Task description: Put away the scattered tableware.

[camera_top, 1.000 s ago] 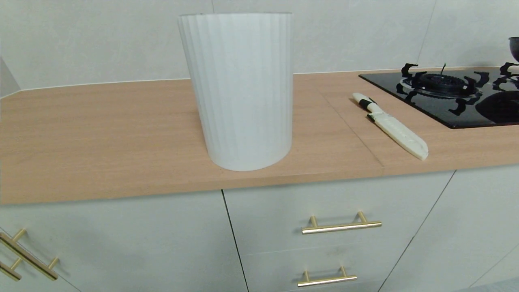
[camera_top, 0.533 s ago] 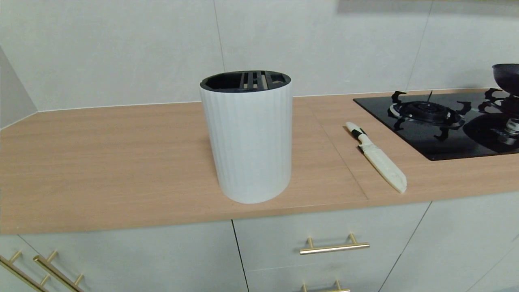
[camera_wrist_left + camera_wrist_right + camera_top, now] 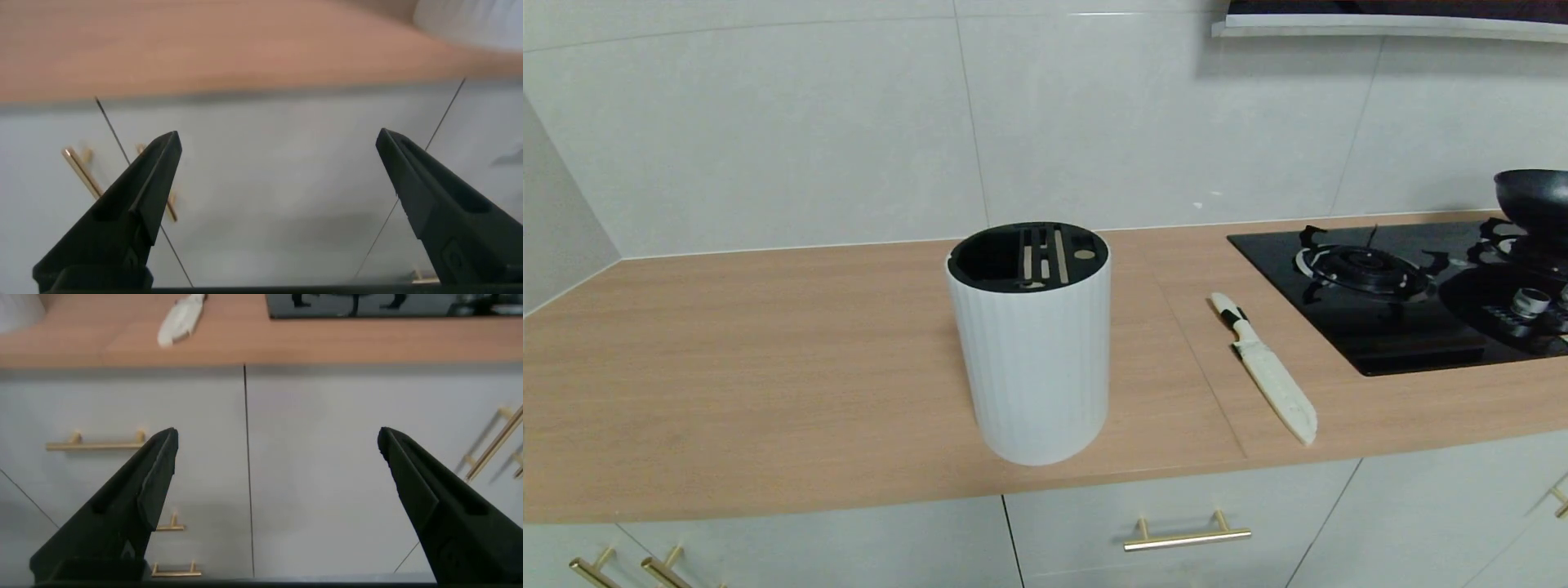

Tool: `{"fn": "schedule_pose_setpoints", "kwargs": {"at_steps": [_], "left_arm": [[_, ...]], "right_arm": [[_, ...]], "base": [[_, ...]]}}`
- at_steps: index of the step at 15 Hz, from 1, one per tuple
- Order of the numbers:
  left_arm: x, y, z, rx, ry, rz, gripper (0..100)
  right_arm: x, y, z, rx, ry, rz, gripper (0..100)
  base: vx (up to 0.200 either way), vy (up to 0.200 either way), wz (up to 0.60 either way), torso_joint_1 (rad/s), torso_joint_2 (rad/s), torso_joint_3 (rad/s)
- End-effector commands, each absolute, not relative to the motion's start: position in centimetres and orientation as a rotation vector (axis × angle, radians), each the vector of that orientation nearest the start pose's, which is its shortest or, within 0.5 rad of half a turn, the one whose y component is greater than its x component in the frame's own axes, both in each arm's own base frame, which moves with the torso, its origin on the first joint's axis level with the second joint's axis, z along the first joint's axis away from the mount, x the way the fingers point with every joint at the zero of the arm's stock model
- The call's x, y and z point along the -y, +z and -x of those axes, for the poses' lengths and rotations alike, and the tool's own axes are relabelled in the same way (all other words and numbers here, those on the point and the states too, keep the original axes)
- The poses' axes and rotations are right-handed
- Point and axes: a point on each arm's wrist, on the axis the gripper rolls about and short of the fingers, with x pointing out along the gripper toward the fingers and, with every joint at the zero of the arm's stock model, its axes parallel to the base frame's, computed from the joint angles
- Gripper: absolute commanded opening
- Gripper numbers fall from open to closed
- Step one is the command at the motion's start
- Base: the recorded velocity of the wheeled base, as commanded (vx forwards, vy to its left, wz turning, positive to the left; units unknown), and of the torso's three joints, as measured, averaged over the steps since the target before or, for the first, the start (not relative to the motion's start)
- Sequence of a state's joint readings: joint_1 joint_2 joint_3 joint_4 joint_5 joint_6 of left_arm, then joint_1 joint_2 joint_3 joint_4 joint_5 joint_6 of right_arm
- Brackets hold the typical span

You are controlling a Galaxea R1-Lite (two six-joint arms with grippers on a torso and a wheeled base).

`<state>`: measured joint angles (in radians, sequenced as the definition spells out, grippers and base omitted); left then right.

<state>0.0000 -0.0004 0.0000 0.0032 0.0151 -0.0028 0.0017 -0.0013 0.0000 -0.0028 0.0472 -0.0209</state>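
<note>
while left gripper (image 3: 278,139) and right gripper (image 3: 278,434) gape wide, camera has risen over holder (image 3: 1037,359)

The white cylindrical holder (image 3: 1037,376) is finished in matt, ribbed plastic. The light-brown wood-grain countertop (image 3: 735,384) is seen smooth, the black hob (image 3: 1388,339) glossy.

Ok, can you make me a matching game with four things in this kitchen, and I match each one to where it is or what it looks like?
Things:
1. knife holder
2. knife
3. pan
4. drawer handle

Clues:
A. gold, on the cabinet front
B. lying flat on the countertop
C. standing upright, white with a black top
D. sitting on the stove

Pairs: 1-C, 2-B, 3-D, 4-A
</note>
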Motion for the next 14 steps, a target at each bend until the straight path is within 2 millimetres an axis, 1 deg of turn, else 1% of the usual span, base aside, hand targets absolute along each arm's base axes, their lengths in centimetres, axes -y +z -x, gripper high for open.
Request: {"fn": "schedule_pose_setpoints", "kwargs": {"at_steps": [1,7,14], "left_arm": [[-0.03,7.52,2.28,-0.003,0.015,0.003,100],[-0.03,7.52,2.28,-0.003,0.015,0.003,100],[-0.03,7.52,2.28,-0.003,0.015,0.003,100]], "right_arm": [[-0.1,7.58,2.28,0.004,0.049,0.022,100],[-0.1,7.58,2.28,0.004,0.049,0.022,100],[-0.1,7.58,2.28,0.004,0.049,0.022,100]], "base": [[0.0,0.0,0.0,0.212,-0.51,-0.29],[0.0,0.0,0.0,0.233,-0.53,-0.295],[0.0,0.0,0.0,0.274,-0.59,-0.313]]}}
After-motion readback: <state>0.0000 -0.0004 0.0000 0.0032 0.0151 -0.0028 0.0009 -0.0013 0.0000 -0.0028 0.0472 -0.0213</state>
